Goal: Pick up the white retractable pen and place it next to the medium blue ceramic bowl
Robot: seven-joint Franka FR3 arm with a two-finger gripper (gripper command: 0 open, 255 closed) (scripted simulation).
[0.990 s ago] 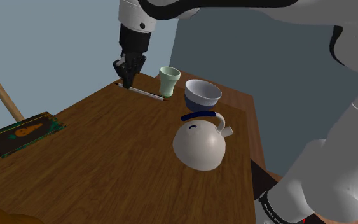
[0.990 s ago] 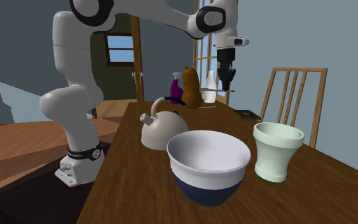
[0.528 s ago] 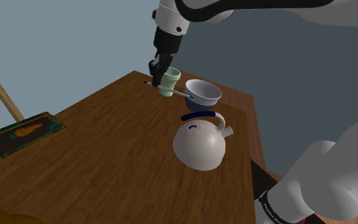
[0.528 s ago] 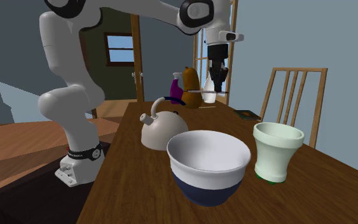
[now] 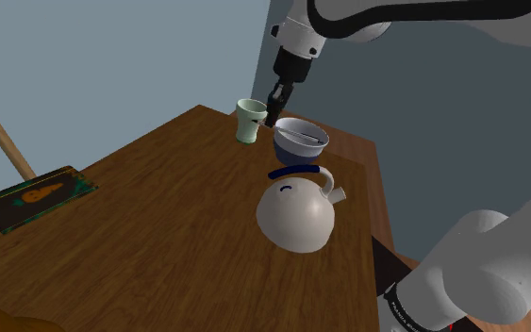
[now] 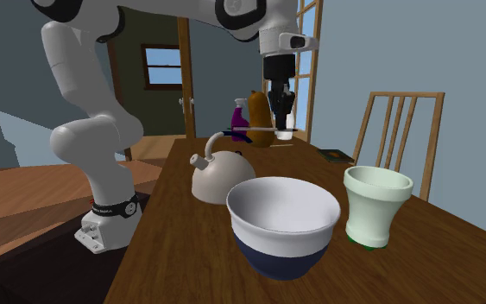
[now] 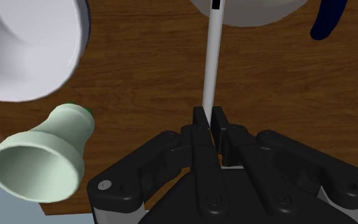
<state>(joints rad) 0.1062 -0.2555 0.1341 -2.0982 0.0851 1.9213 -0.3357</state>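
Note:
My gripper [image 5: 274, 102] hangs above the table to one side of the cup and the bowl, shut on the white pen [image 5: 303, 140]. The pen lies level in the fingers, and its free end is clear of the bowl's rim. In the wrist view the pen [image 7: 210, 63] runs straight out from the closed fingertips [image 7: 202, 118] toward the kettle. The bowl [image 5: 287, 151] is white inside with a dark blue lower wall and stands near the table's far corner. In the second exterior view it is the nearest thing [image 6: 284, 250], with the gripper [image 6: 280, 119] and the pen [image 6: 258, 131] high behind it.
A pale green cup [image 5: 250, 121] stands beside the bowl. A white kettle [image 5: 296, 215] with a blue handle sits nearer the stand. A green picture book [image 5: 35, 196] lies at the shoulder view's left. A wooden chair [image 6: 405, 129] stands by the table [image 5: 159, 236].
The gripper, with the pen in it, has risen from the table's far edge and travelled to the shoulder view's right, past the cup, until the pen lines up with the bowl in that view.

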